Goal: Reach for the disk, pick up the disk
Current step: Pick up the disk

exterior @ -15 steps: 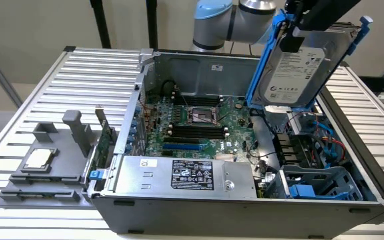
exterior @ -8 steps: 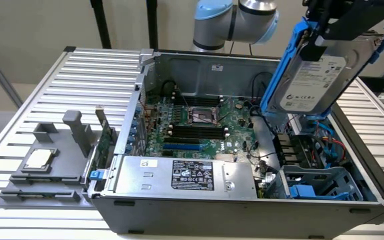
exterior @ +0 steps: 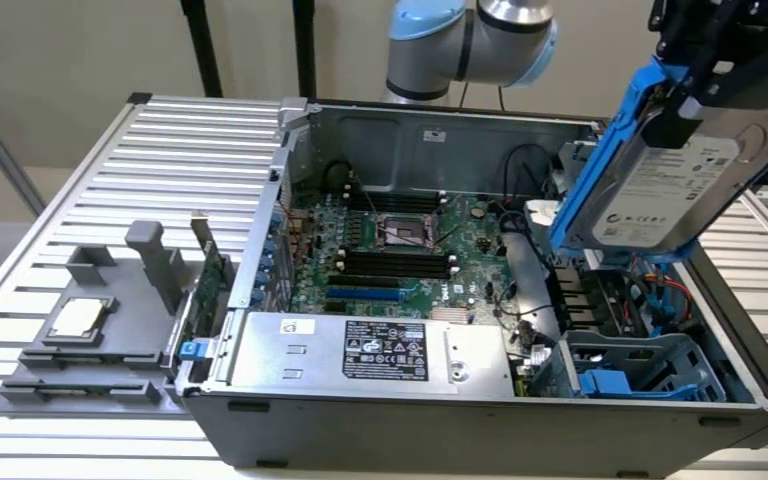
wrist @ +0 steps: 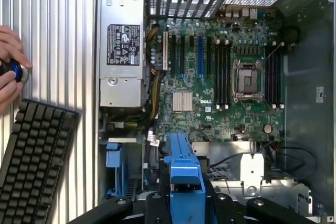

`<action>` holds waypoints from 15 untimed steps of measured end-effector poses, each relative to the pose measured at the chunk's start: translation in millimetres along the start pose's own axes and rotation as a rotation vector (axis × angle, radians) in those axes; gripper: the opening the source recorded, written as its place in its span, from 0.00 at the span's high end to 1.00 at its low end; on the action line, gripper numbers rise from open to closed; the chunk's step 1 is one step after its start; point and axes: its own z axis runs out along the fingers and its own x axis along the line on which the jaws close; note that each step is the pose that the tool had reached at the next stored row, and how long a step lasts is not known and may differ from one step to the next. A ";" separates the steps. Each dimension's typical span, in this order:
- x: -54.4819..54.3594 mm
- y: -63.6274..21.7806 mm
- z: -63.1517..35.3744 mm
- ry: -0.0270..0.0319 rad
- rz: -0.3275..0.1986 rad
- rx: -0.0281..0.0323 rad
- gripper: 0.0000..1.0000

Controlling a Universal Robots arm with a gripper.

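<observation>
The disk (exterior: 671, 180), a silver hard drive with a white label clipped in a blue frame (exterior: 614, 150), hangs tilted in the air above the open computer case, on the exterior view's right. My gripper (exterior: 707, 80) is shut on its upper end. In the wrist view the blue frame's edge (wrist: 184, 174) stands between my black fingers (wrist: 152, 205), with the motherboard far below it.
The open case (exterior: 491, 400) holds a motherboard (exterior: 398, 250), a silver box with a black label (exterior: 371, 350) and a blue drive cage (exterior: 638, 375). A grey fixture with a small silver chip (exterior: 77, 318) lies at the exterior view's left. A keyboard (wrist: 34, 156) and a person's hand (wrist: 10, 66) lie beside the case.
</observation>
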 end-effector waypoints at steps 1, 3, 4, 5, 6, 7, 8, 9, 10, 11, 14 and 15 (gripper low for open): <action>3.5 -1.4 -0.3 0.0000 0.000 0.0000 0.67; 11.4 -3.9 -0.9 -0.0001 0.000 0.0000 0.67; 15.5 -4.8 -1.3 0.0000 0.000 0.0000 0.67; 19.7 -5.7 -1.7 0.0000 0.000 0.0000 0.67; 23.9 -6.6 -2.0 -0.0001 0.000 0.0000 0.67; 28.1 -7.4 -2.4 0.0000 0.000 0.0000 0.67; 32.1 -8.3 -2.7 0.0000 0.000 0.0000 0.67; 35.9 -9.4 -3.0 -0.0001 0.000 -0.0001 0.67; 39.3 -10.5 -3.3 0.0001 0.000 -0.0001 0.67; 41.9 -11.7 -3.4 0.0000 0.000 -0.0001 0.67; 44.9 -15.1 -3.4 0.0001 -0.001 -0.0001 0.67; 44.9 -16.0 -3.2 -0.0001 -0.001 -0.0002 0.67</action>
